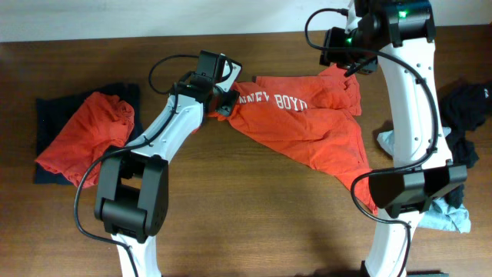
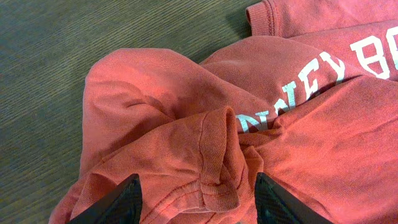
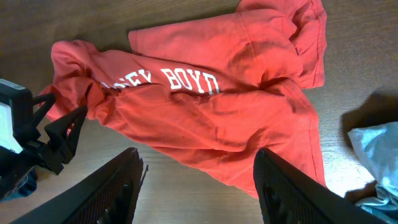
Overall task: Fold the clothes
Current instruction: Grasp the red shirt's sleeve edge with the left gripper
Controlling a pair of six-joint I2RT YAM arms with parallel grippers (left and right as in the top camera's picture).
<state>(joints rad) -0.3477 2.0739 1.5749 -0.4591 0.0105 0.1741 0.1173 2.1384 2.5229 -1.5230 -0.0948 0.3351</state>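
A red-orange T-shirt with white lettering lies crumpled across the middle of the table, print side up. My left gripper is at its left end, a little above the cloth. In the left wrist view the T-shirt fills most of the frame. The left gripper is open there, its fingers standing on either side of a bunched sleeve fold. My right gripper hovers open above the shirt's far right corner. In the right wrist view this gripper holds nothing, with the T-shirt and bare wood below.
A second red-orange garment lies on a dark navy one at the left. A black garment and a pale grey-blue one lie at the right edge. The left gripper shows in the right wrist view.
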